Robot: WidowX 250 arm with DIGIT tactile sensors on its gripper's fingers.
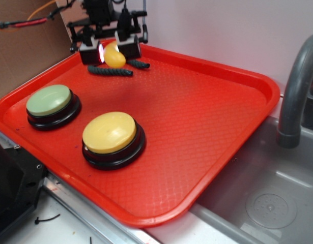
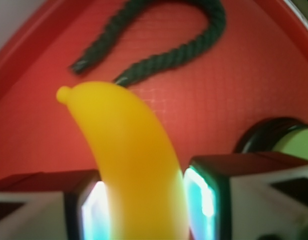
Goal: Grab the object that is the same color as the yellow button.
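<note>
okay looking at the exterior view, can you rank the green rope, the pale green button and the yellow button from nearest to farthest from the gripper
1. Dark green rope: on the tray's far side, just below the gripper, which holds the toy banana.
2. Pale green button: left part of the tray, toward the front.
3. Yellow button: nearer the tray's front edge, farthest from the gripper.

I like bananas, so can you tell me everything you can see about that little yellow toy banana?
The small smooth yellow plastic toy banana is curved, glossy and plain, with a little rounded nub at its free tip. The gripper is shut on it, one pad pressing each side of its lower part. It sits at the far end of the red plastic tray, and appears raised above the dark green twisted rope, not touching it. Its gripped end is out of sight.
</note>
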